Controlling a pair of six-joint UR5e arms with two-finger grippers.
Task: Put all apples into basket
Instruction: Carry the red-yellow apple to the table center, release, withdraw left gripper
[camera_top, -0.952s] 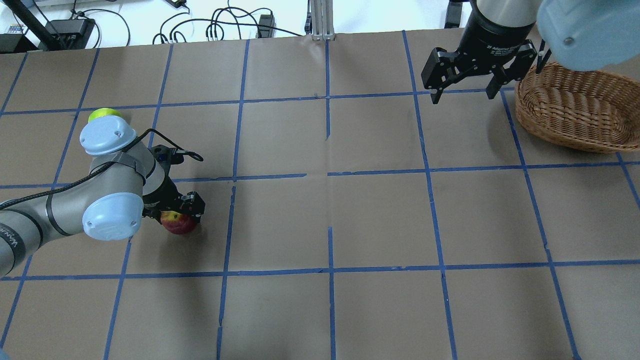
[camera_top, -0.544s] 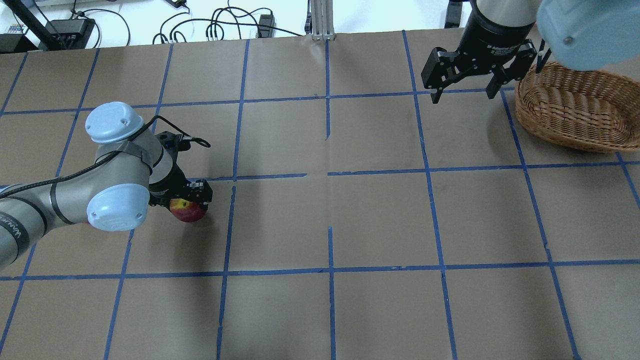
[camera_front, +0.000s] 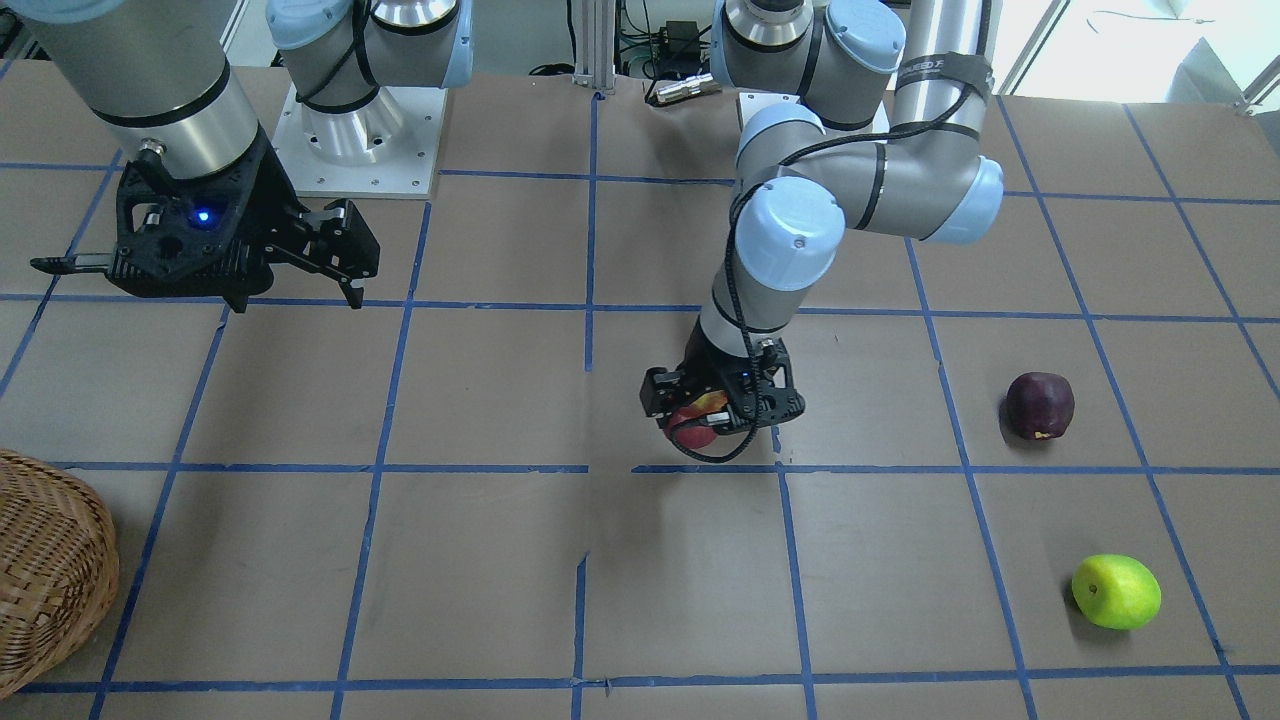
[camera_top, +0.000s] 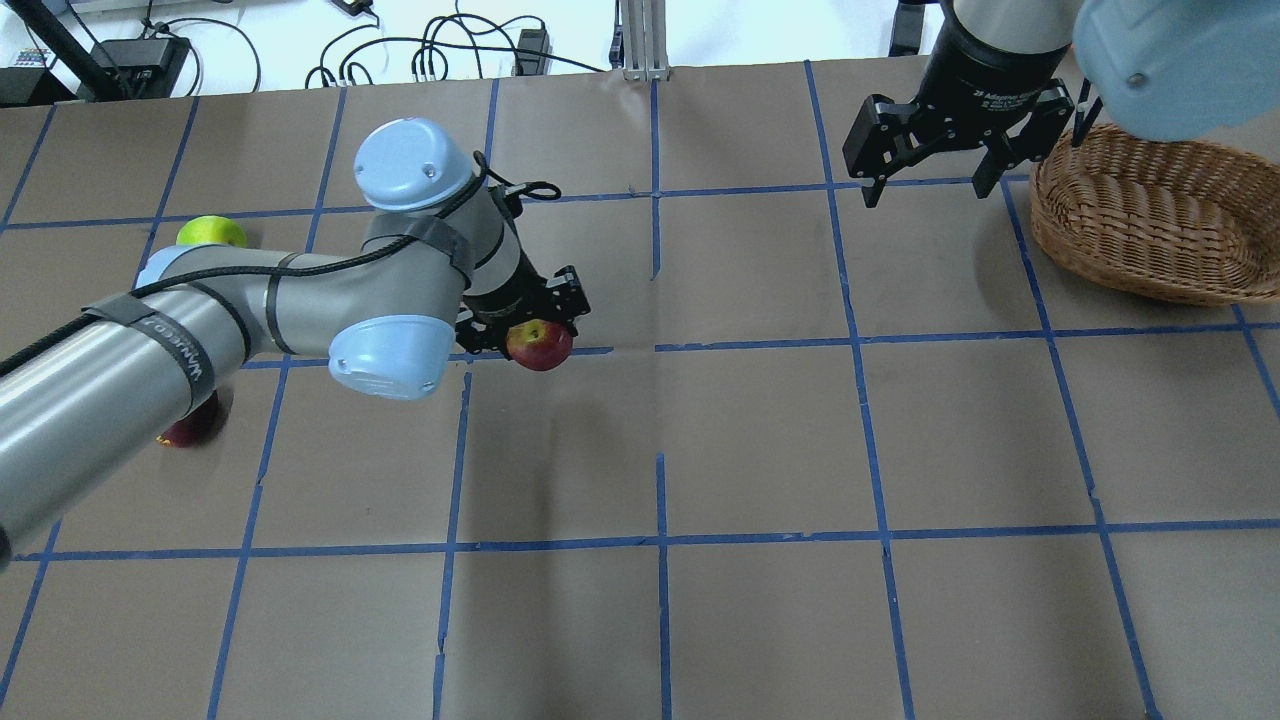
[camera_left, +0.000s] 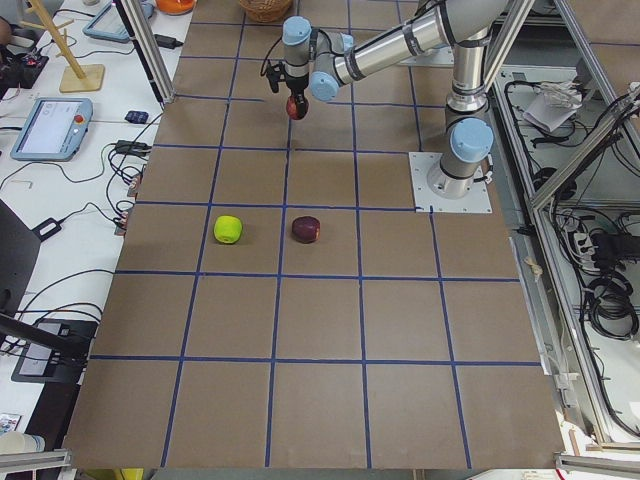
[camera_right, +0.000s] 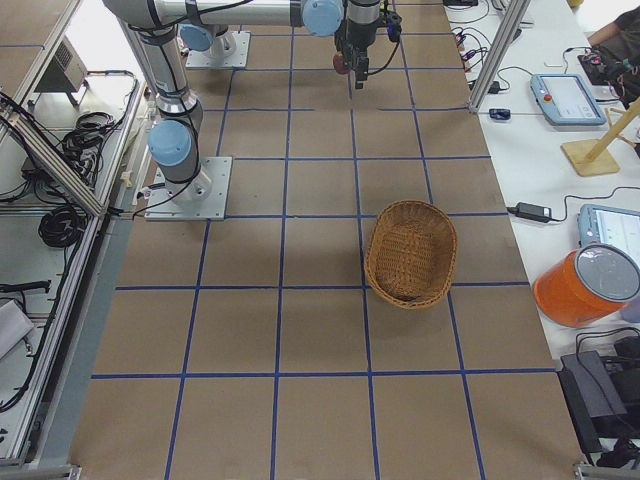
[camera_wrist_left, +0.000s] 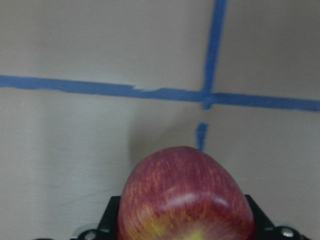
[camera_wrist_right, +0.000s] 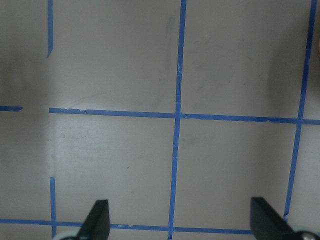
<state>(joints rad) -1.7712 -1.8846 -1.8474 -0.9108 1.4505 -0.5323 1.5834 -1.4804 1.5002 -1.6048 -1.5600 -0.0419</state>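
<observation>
My left gripper (camera_top: 535, 335) is shut on the red apple (camera_top: 539, 345) and holds it above the table near its middle; the apple also shows in the front view (camera_front: 695, 420) and fills the left wrist view (camera_wrist_left: 186, 197). The lime green apple (camera_top: 211, 232) and the dark maroon apple (camera_top: 190, 425) lie on the table at the left, partly hidden by my left arm; both show whole in the front view (camera_front: 1116, 592) (camera_front: 1039, 405). The wicker basket (camera_top: 1150, 215) stands at the far right. My right gripper (camera_top: 925, 190) is open and empty, hovering just left of the basket.
The table is brown paper with a blue tape grid (camera_top: 657, 345). Cables and power bricks (camera_top: 440, 50) lie beyond the far edge. The robot bases (camera_front: 360, 130) stand at the near edge.
My left arm has lifted the red apple and carried it to the right and farther from the robot, toward the table's middle. The right gripper has stayed put.
</observation>
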